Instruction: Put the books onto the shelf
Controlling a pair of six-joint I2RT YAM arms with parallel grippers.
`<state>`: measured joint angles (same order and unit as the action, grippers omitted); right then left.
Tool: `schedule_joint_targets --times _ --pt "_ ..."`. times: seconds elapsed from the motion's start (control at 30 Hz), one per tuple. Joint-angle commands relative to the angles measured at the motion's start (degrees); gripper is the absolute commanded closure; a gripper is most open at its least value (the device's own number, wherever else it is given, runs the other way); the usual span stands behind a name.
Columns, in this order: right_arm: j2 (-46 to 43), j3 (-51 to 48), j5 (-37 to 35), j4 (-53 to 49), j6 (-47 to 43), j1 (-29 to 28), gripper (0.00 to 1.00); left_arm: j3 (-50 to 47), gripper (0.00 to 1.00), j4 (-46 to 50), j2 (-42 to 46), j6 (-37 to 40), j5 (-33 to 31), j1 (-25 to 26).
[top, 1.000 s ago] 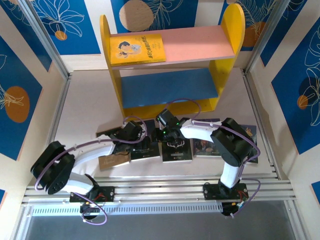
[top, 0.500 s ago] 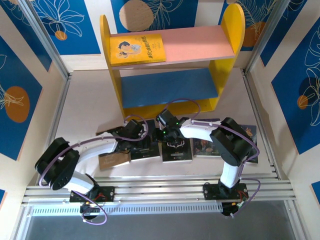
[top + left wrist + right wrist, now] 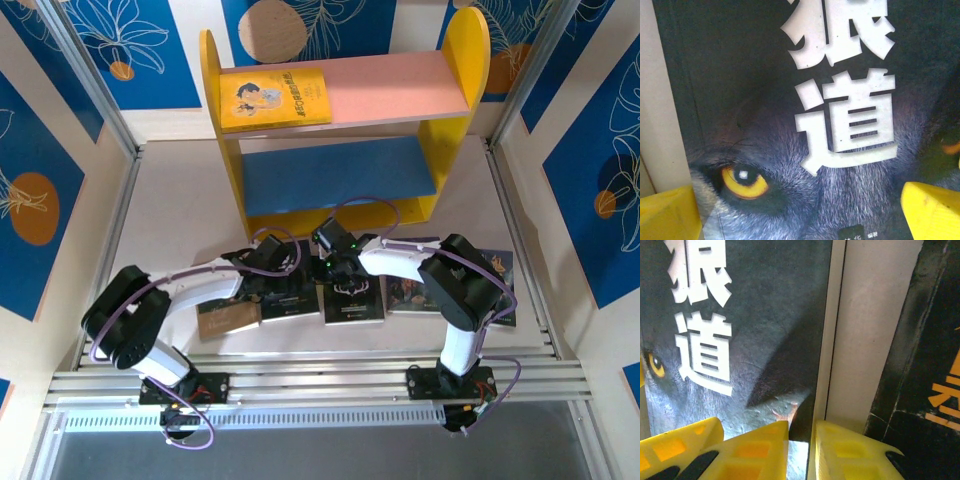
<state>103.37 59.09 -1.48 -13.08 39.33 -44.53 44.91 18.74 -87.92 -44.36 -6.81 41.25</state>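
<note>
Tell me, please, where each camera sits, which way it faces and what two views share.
Top external: above and behind the arms, looking down at the shelf and the books; left arm and right arm show from their bases.
Left wrist: on the left arm, close over the wolf-cover book; its yellow fingertips show, wide apart.
Right wrist: close over that book's edge; its yellow fingertips show either side of it.
Shared: both wrist views see the wolf-cover book's white title.

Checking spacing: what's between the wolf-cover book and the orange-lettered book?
A bare strip of table separates the wolf-cover book and the orange-lettered book, in the right wrist view.
</note>
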Motion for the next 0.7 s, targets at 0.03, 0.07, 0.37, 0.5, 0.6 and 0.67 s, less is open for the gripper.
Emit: schedule_joint_targets --times 0.03,0.07,0.37,0.5,0.6,0.67 --pt "2.27 -0.80 2.66 0.95 0.07 -0.91 0.80 -0.33 0.02 -5.51 1.84 3.50 6.22 -0.91" --pt "2.27 -0.86 2.78 1.04 0.09 -0.91 0.80 -0.26 0.02 -5.38 3.22 3.91 6.66 -0.91" --pt "2.89 -0.13 4.24 1.56 -0.31 -1.06 0.82 -1.40 0.02 -6.07 14.57 7.58 10.61 -0.96" --pt "3.06 0.06 5.14 2.35 -0.13 -1.17 0.82 -3.04 0.02 -8.02 14.38 6.43 11.32 -0.91" --pt "3.06 -0.10 5.75 2.92 -0.04 -1.26 0.82 -4.03 0.02 -10.01 13.46 5.48 12.87 -0.91" --pt "3.06 -0.36 6.43 3.61 0.10 -1.34 0.83 -5.01 0.02 -12.49 13.36 4.52 14.42 -0.91"
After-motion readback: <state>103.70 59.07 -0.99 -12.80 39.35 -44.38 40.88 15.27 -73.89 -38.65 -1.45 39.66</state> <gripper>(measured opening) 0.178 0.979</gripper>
